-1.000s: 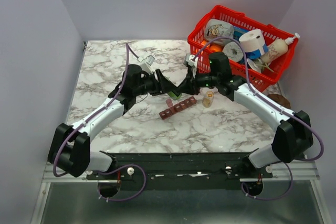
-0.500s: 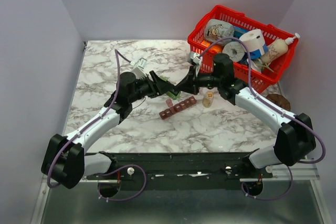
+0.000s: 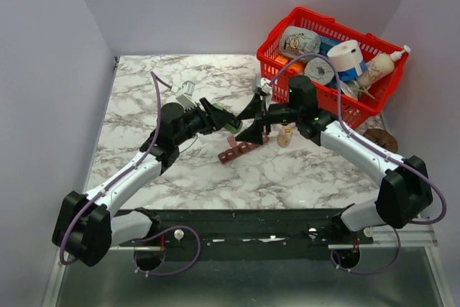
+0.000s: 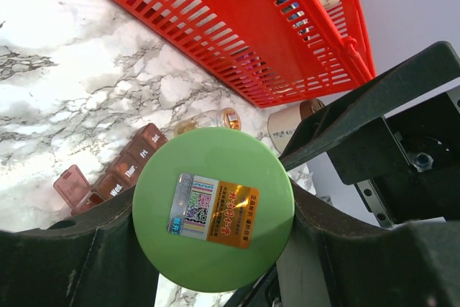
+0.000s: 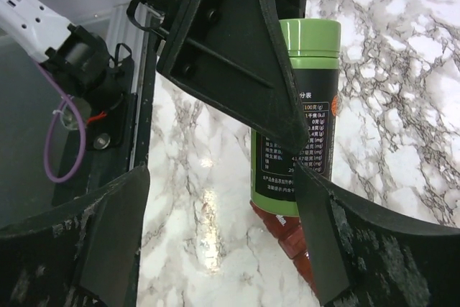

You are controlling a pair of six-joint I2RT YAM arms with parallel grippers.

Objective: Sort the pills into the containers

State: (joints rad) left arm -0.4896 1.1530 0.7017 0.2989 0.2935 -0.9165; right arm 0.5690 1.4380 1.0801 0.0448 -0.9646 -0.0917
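Little room separates left fingers' (image 4: 68, 253) bottle (image 4: 213, 206), right fingers (image 5: 108, 246), and containers (image 4: 129, 169).

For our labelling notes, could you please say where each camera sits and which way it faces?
Top external: above and behind, looking down at the table; both arms show.
Left wrist: looks along its own fingers at the green bottle they hold.
Right wrist: looks past its own open fingers at that bottle.
Both wrists share bottle and organiser.

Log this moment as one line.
left gripper: holding green bottle | right gripper: open, facing bottle | pill organiser: one lid open
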